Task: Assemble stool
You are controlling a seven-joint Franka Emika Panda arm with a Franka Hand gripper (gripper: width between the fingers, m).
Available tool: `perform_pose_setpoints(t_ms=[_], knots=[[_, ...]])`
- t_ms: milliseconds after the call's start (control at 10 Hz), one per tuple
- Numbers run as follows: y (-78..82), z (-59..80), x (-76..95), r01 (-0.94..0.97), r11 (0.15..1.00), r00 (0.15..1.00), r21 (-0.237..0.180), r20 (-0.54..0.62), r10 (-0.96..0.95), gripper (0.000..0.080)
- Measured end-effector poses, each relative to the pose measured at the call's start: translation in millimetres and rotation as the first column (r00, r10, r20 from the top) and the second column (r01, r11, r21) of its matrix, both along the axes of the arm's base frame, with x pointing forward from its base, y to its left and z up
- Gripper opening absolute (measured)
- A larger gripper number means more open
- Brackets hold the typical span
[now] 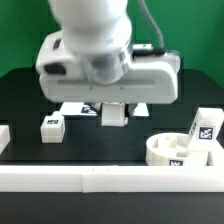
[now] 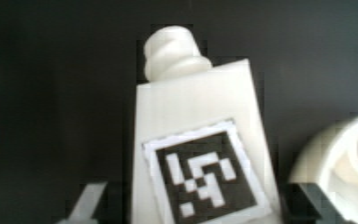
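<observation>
Stool seat (image 1: 168, 153), thick round white plastic disc, lower right; one tagged white leg (image 1: 205, 128) apparently fitted; second leg (image 1: 52, 127) loose at left; gripper (image 2: 194, 202) closed on third leg (image 2: 194, 120).

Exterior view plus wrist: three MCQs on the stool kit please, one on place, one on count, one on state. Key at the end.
1. Where is the thick round white plastic seat disc?
A. the exterior view's right, by the long white border rail
B. the exterior view's left
C. far back, centre

2. How many short blocky white tagged legs show in the exterior view?
A. one
B. two
C. three

3. The two-finger gripper is:
A. shut on the seat
B. closed on a leg
C. out of view

Key:
1. A, the disc sits there.
2. C: left leg, middle leg, leg at the seat.
3. B, the wrist view shows the leg between the fingers.
</observation>
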State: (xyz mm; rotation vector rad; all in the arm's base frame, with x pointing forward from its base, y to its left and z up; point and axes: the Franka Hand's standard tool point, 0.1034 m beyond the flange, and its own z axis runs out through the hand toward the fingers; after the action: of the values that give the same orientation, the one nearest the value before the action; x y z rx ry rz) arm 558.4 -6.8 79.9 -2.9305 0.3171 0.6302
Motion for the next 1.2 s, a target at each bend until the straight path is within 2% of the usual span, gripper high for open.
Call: perform_pose_setpoints(t_ms=[200, 300, 400, 500, 600, 700, 800, 900, 1200], knots=[[6.0, 13.6, 9.9, 0.035, 0.999, 0.988, -0.033, 0.153, -0.029, 0.0324], [4.5, 12.0, 15.3, 0.045, 0.997, 0.955, -0.066, 0.295, -0.024, 0.0324], [4.3, 9.3, 8.3, 0.053, 0.995, 0.937, -0.082, 0.35, -0.021, 0.0324], [2.4, 10.3, 16.4, 0.068, 0.991, 0.885, -0.112, 0.466, -0.008, 0.0324], [4.0, 10.2, 17.3, 0.078, 0.988, 0.834, -0.134, 0.551, 0.009, 0.0324], [13.9, 13.9, 20.2, 0.086, 0.987, 0.802, -0.139, 0.597, 0.014, 0.0324], [22.5, 22.9, 29.4, 0.095, 0.984, 0.727, -0.153, 0.685, 0.036, 0.0324], [28.1, 23.0, 26.5, 0.094, 0.982, 0.698, -0.163, 0.714, 0.051, 0.0324], [30.0, 20.6, 25.5, 0.081, 0.983, 0.712, -0.162, 0.7, 0.057, 0.0324]])
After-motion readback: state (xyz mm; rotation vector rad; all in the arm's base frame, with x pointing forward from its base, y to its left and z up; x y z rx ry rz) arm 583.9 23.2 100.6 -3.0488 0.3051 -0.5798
